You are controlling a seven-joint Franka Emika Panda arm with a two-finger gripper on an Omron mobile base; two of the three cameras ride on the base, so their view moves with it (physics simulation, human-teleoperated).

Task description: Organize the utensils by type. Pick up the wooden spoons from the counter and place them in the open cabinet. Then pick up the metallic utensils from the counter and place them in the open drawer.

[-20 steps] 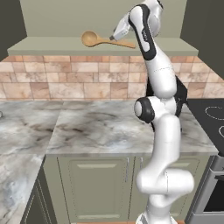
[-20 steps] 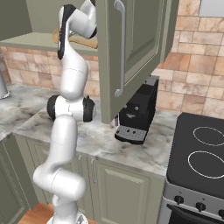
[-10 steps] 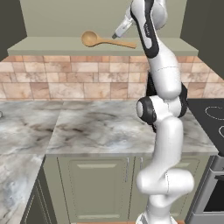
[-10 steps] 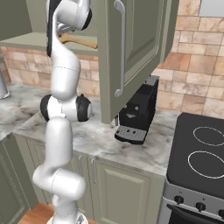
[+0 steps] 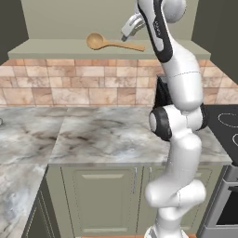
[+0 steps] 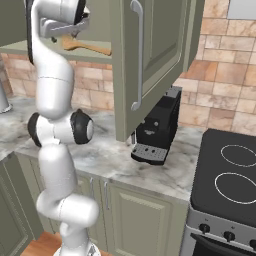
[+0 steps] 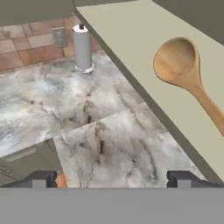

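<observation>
Hand view gives me the spoon lying flat on the cabinet shelf, bowl toward the shelf's left end, handle running off to the right. My gripper is spread wide with nothing between the tips, and it is clear of the spoon. Below the shelf I see the counter with a grey cylinder standing by the tiled wall. From the left base view, the gripper hangs just above the handle end of the spoon.
</observation>
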